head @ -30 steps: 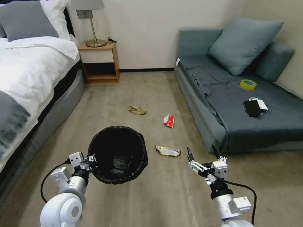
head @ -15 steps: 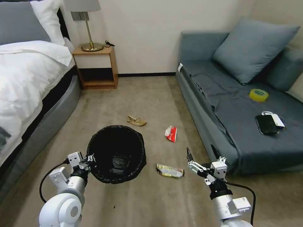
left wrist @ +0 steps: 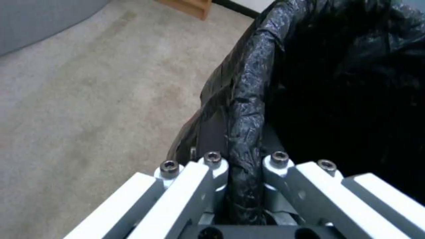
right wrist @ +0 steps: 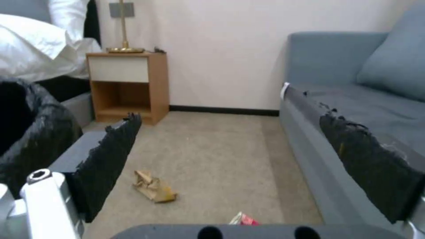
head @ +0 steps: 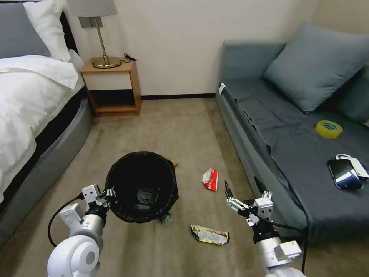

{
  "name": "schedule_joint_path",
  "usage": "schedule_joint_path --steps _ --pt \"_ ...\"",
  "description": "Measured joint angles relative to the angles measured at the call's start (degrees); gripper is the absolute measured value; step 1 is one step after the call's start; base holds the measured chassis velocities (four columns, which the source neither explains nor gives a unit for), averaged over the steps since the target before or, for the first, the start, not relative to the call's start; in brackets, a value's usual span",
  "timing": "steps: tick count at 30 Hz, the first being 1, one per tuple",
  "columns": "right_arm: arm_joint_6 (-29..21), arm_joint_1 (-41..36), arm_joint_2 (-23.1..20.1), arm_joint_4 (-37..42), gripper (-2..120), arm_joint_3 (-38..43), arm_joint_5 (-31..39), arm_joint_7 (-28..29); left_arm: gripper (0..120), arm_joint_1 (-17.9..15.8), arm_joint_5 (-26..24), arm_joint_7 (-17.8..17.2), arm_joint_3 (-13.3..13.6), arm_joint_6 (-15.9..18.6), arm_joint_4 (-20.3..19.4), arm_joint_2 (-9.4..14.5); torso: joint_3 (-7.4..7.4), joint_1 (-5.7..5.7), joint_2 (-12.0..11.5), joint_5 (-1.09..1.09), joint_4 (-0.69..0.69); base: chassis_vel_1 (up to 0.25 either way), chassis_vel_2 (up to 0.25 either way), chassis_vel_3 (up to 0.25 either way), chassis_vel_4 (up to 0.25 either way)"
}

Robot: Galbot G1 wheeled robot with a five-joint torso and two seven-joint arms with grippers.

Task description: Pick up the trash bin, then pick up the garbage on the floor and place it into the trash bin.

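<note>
Two wrappers on carpet: red-white packet (head: 210,179), gold wrapper (head: 210,234); sofa (head: 269,154) right. Left gripper (head: 108,193) pinches trash bin (head: 141,186) rim; right gripper (head: 243,192) fingers spread, empty.

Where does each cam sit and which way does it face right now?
Head: high on the robot, looking forward and down at the floor; both arms show, left gripper on the trash bin, right gripper open.
Left wrist: behind its jaws, facing the bin rim clamped between them.
Right wrist: low between open jaws, facing the nightstand and wall.
Shared: red-and-white packet and bin appear in head and right wrist views.
</note>
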Motion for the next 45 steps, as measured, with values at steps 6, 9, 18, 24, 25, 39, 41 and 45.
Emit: schedule_joint_path --steps 6,9,18,24,25,39,41,45 --pt "-1.9 2.0 -4.1 -3.8 100 -1.0 3.3 0.1 4 0.1 0.3 0.4 -0.1 0.3 -0.3 -0.4 -0.01 0.0 0.0 0.0 0.01 0.025 -0.029 -0.022 0.031" --pt "-5.4 3.3 -7.8 -6.9 100 -2.6 5.8 0.2 4 0.1 0.4 1.0 -0.5 0.7 -0.5 -0.5 0.0 0.0 0.0 0.0 0.01 0.0 0.0 0.0 0.0" --pt "-15.2 8.6 -18.8 -13.6 100 -8.1 14.7 1.2 4 0.3 0.8 3.7 -3.1 1.0 1.1 0.6 0.0 0.0 0.0 0.03 0.01 0.0 0.0 0.0 0.0" --pt "-20.4 13.7 -31.1 -16.8 100 -13.1 23.1 3.0 4 0.2 0.7 4.9 -4.3 1.0 2.0 1.2 0.0 0.0 0.0 0.01 0.01 0.0 0.0 0.0 0.0" --pt "-21.7 15.7 -33.8 -17.9 100 -15.4 24.9 4.2 4 0.1 0.6 5.3 -4.6 1.0 2.4 1.4 0.0 0.0 0.0 -0.02 0.02 0.0 0.0 0.0 0.0" --pt "-26.6 40.0 -44.9 -33.0 100 -42.7 31.8 1.7 4 -0.4 -1.5 7.8 -7.7 0.4 4.4 2.5 0.0 0.0 0.0 -0.01 0.01 0.0 0.0 0.0 0.0" --pt "-26.6 42.6 -44.8 -35.5 100 -46.4 32.0 1.1 4 -0.4 -1.7 8.1 -7.9 0.2 4.8 2.6 0.0 0.0 0.0 -0.01 0.01 0.0 0.0 0.0 0.0" --pt "-26.6 47.8 -44.0 -39.7 100 -54.2 33.0 0.4 4 -0.8 -2.1 8.7 -8.3 -0.1 5.8 2.6 0.0 0.0 0.0 -0.01 0.0 0.0 0.0 0.0 0.0"
